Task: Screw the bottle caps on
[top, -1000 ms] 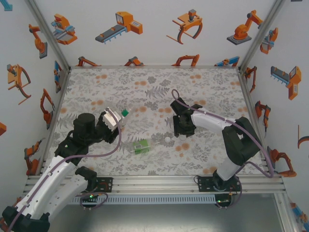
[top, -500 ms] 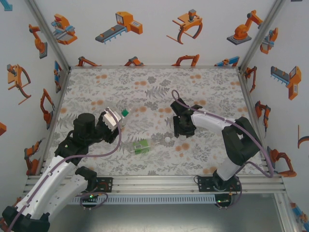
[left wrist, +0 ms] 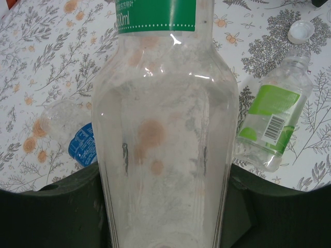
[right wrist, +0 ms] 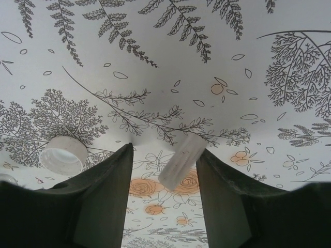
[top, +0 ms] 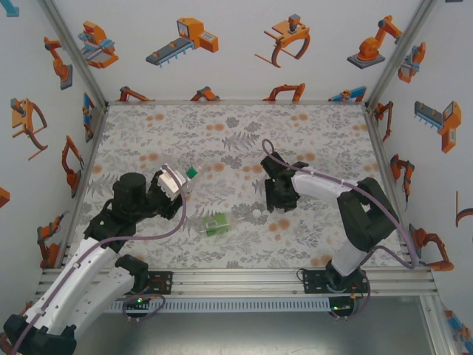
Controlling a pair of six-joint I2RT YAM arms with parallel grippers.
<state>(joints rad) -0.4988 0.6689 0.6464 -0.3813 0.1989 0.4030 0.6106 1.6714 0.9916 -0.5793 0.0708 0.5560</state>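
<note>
Now, down at the fern-printed tablecloth (right wrist: 155, 51), the right gripper (right wrist: 164, 199) is being held low over a small round white plastic screw cap (right wrist: 182, 161). The cap is sitting tipped on its edge between the two dark fingers, close against the right-hand one. The jaws are standing apart, with cloth showing on the cap's left side, so nothing is being grasped yet. A second white cap (right wrist: 63, 153) is lying flat just outside the left finger.

Across the table, a tall clear plastic bottle with a dark green band (left wrist: 165, 129) is being clenched around its body by the left gripper (top: 175, 182). A lime-labelled clear bottle (left wrist: 271, 126) and a blue-labelled one (left wrist: 80, 142) are lying on their sides to either side of it.

The cap pick-up looks to be the step in hand. For it to be done well, the cap probably needs to be squared between the pads and taken across its full width. If the jaws are closed on a tilted rim, it is likely to be flicked away. A level grip, open side facing the bottle's neck, should let the threads be met cleanly.
</note>
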